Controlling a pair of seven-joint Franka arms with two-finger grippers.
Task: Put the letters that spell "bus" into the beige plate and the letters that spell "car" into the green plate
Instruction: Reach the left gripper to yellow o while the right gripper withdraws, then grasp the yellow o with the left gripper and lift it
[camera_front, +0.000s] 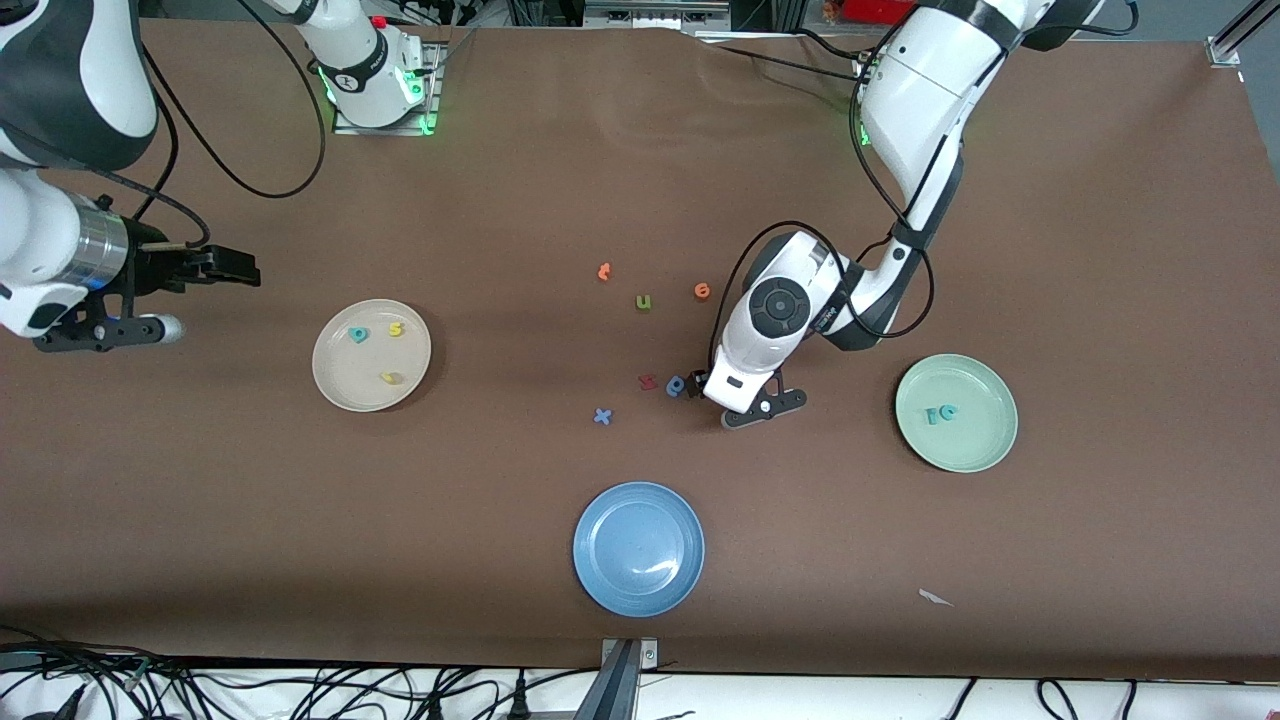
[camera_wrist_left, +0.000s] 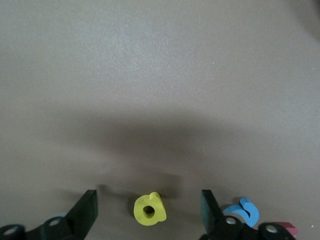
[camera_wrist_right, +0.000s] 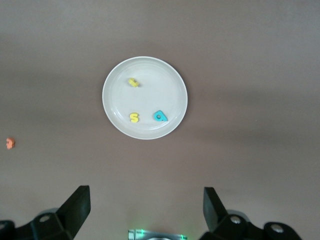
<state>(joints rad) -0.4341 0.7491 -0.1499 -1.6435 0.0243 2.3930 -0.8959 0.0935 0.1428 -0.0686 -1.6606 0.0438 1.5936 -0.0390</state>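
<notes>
On the beige plate (camera_front: 340, 375) (camera_wrist_right: 150, 95), toward the right arm's end, lie a teal "b" (camera_front: 358, 335) (camera_wrist_right: 160, 116), a yellow "s" (camera_front: 396, 328) (camera_wrist_right: 134, 117) and a yellow "u" (camera_front: 390, 378) (camera_wrist_right: 133, 82). The green plate (camera_front: 975, 440), toward the left arm's end, holds the teal "r" and "c" (camera_front: 940, 413). My left gripper (camera_front: 700, 385) (camera_wrist_left: 149, 197) is down at the table, open, with the yellow "a" (camera_wrist_left: 149, 209) lying between its fingers (camera_wrist_left: 85, 210), touching neither. My right gripper (camera_front: 240, 268) (camera_wrist_right: 147, 210) waits open and holds nothing, up over the table beside the beige plate.
A blue rounded letter (camera_front: 676, 385) (camera_wrist_left: 242, 212) and a dark red letter (camera_front: 648, 381) (camera_wrist_left: 287, 229) lie right beside the left gripper. Two orange letters (camera_front: 604, 271) (camera_front: 702, 290), a green "u" (camera_front: 643, 302) and a blue "x" (camera_front: 602, 416) are scattered nearby. A blue plate (camera_front: 638, 548) stands nearer the front camera.
</notes>
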